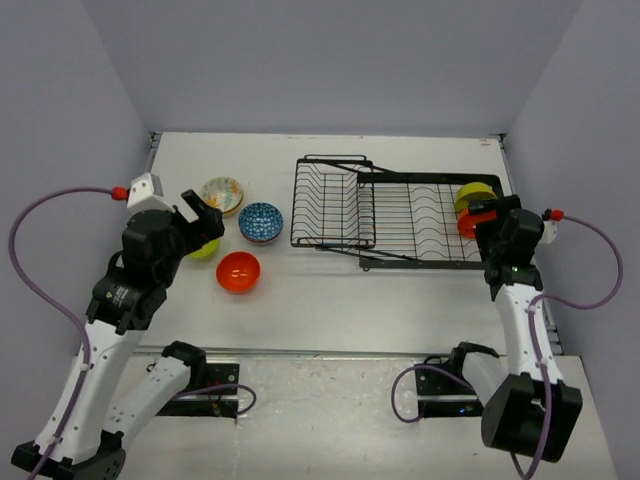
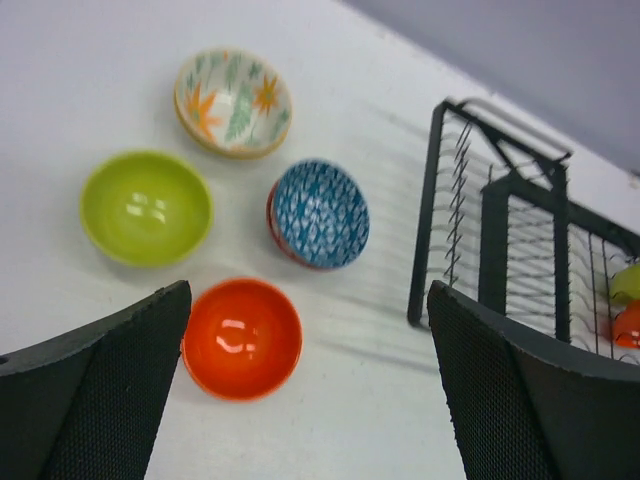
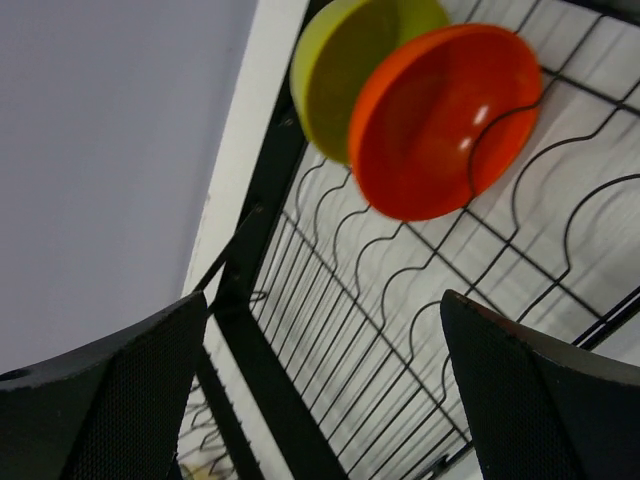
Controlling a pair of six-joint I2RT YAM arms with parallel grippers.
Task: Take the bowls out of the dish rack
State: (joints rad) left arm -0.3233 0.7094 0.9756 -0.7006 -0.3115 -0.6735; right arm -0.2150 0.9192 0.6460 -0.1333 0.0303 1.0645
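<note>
The black wire dish rack [image 1: 420, 180] lies at the table's middle right. A lime green bowl [image 1: 473, 195] and an orange bowl [image 1: 468, 222] stand on edge at its right end. My right gripper [image 1: 492, 215] is open just above and beside them; its wrist view shows the lime bowl [image 3: 335, 70] and orange bowl [image 3: 445, 120] ahead of the open gripper [image 3: 320, 390]. On the table left of the rack sit a cream floral bowl [image 1: 222, 194], a blue-patterned bowl [image 1: 260, 221], an orange bowl [image 1: 238, 271] and a lime bowl [image 1: 205, 249]. My left gripper [image 1: 200, 215] hovers open above them.
The left wrist view shows the floral bowl [image 2: 233, 102], lime bowl [image 2: 146, 207], blue bowl [image 2: 320, 213] and orange bowl [image 2: 242, 338] upright on the white table, the rack [image 2: 432, 220] to their right. Grey walls close in the table on three sides.
</note>
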